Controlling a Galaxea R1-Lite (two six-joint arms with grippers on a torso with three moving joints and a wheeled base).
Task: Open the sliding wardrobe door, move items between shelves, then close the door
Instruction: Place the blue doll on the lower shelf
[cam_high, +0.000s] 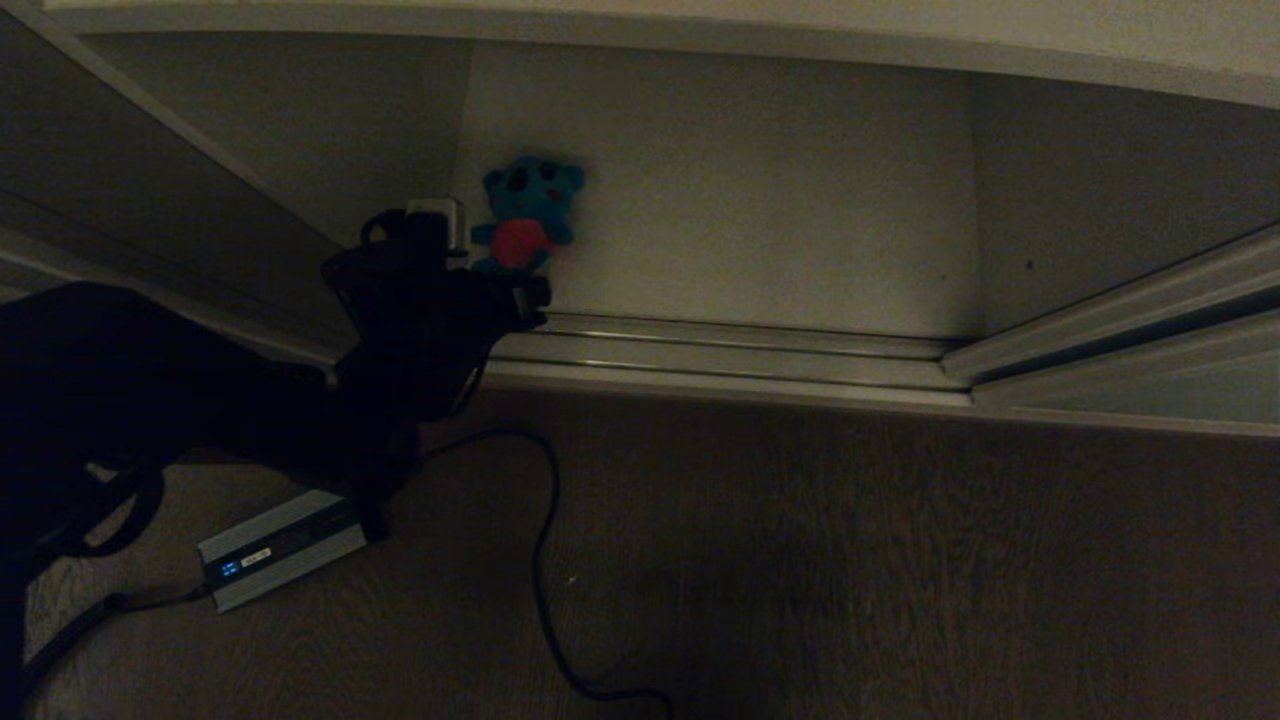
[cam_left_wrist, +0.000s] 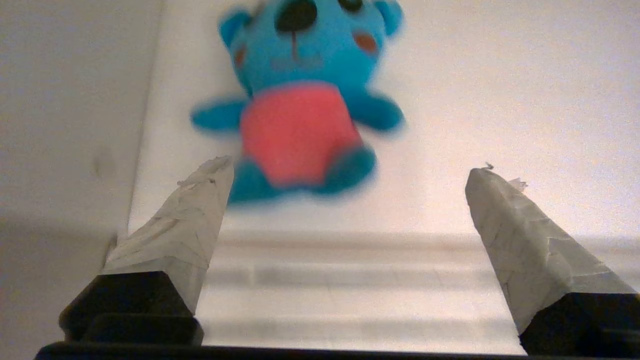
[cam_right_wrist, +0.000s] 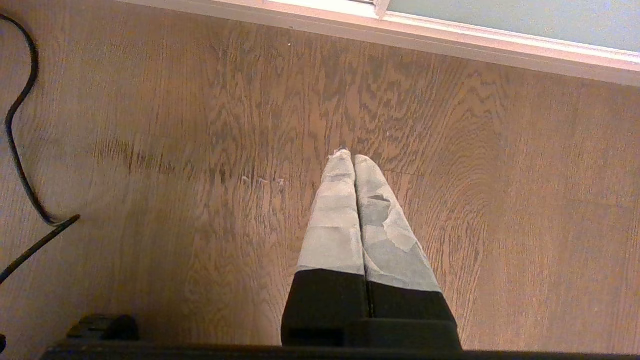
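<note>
Now the left gripper (cam_left_wrist: 350, 172) holds its jaws wide just before the blue plush toy (cam_left_wrist: 305, 100) on the shelf (cam_high: 760, 200); the right gripper (cam_right_wrist: 354, 159) has its jaws closed.

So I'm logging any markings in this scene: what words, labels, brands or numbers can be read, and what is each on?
No text can be read in any view.
Grey box on the wood floor: a small pale label and blue lit marks on its dark face, too small to read.
Blue plush toy on the shelf: no writing visible.
Left gripper and right gripper: taped fingers, no print.
</note>
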